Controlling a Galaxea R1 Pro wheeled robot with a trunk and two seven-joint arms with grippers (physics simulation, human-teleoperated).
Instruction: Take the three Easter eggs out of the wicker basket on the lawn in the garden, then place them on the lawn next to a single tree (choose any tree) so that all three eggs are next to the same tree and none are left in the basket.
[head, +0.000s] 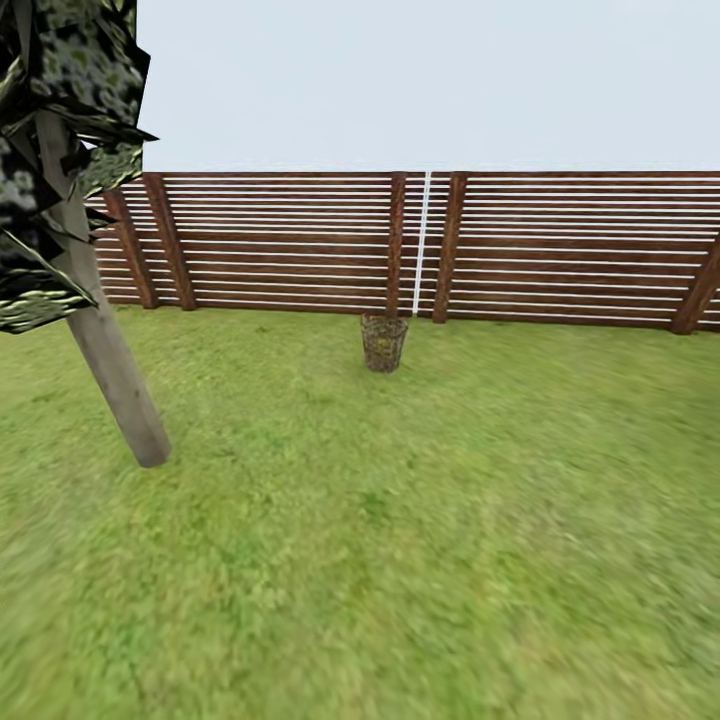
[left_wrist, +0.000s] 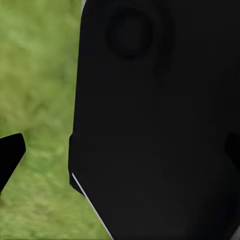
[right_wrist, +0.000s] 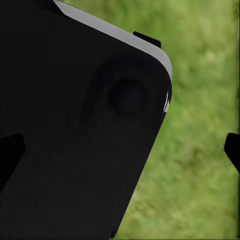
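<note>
Head view: one basket (head: 384, 343) stands upright on the lawn (head: 400, 540), centre of frame, just in front of the fence (head: 560, 245). Yellowish patches show through its weave; the eggs cannot be counted at this range. One tree (head: 105, 350) stands at the left of frame, its pale trunk leaning, with dark blotched leaves in the upper left corner. It is well apart from the basket. The fence runs across the middle of the frame in brown horizontal slats, with a thin white vertical line between two posts above the basket. Pale sky fills the top.

Left wrist view: a large black robot body part (left_wrist: 155, 130) covers most of the frame. One dark fingertip (left_wrist: 10, 155) of the left end effector shows at the left edge over grass. Its opening cannot be told; nothing is seen held.

Right wrist view: a black body part (right_wrist: 75, 135) covers the left and centre. One dark fingertip (right_wrist: 233, 150) of the right end effector shows at the right edge over grass. Its opening cannot be told.
</note>
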